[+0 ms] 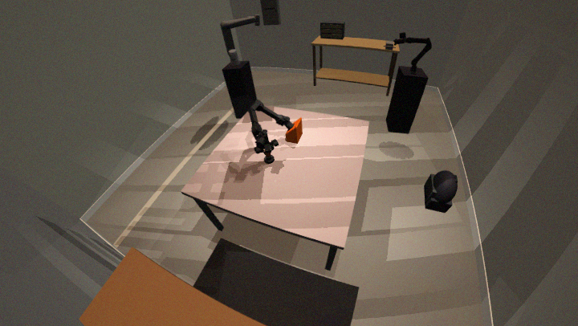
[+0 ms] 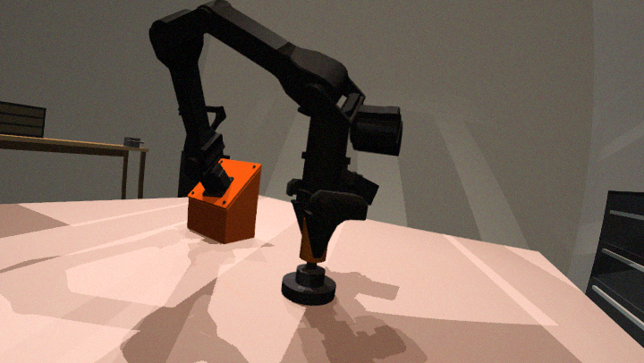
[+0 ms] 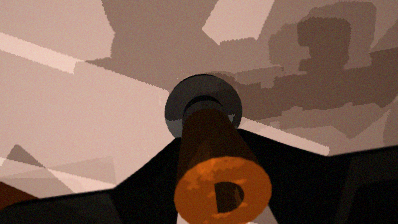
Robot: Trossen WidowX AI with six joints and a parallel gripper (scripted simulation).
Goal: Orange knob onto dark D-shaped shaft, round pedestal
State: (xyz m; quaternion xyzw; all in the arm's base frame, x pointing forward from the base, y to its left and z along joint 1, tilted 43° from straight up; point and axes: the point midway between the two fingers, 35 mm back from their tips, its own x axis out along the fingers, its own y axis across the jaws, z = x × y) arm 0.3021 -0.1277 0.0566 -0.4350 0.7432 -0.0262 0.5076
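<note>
The orange knob (image 2: 307, 253) (image 3: 192, 197) is upright between the fingers of my gripper (image 2: 312, 245) (image 3: 208, 138), which is shut on it. The D-shaped hole in its top shows in the wrist view, flat side to the left. The round dark pedestal (image 2: 309, 293) (image 3: 202, 86) (image 1: 269, 160) stands on the table directly below. A short length of the dark shaft (image 2: 310, 265) shows between the knob's lower end and the pedestal's raised collar (image 2: 309, 277). The knob is clear of the collar. Whether the shaft's tip is inside the hole is hidden.
The orange sloped box (image 1: 294, 135) (image 2: 241, 225) under my arm's base stands on the pink table (image 1: 311, 181) (image 2: 405, 270), behind and to the left of the pedestal in the exterior view. Shadows and light bands cross the table. A wooden bench (image 1: 356, 42) and other arms on black stands are far off.
</note>
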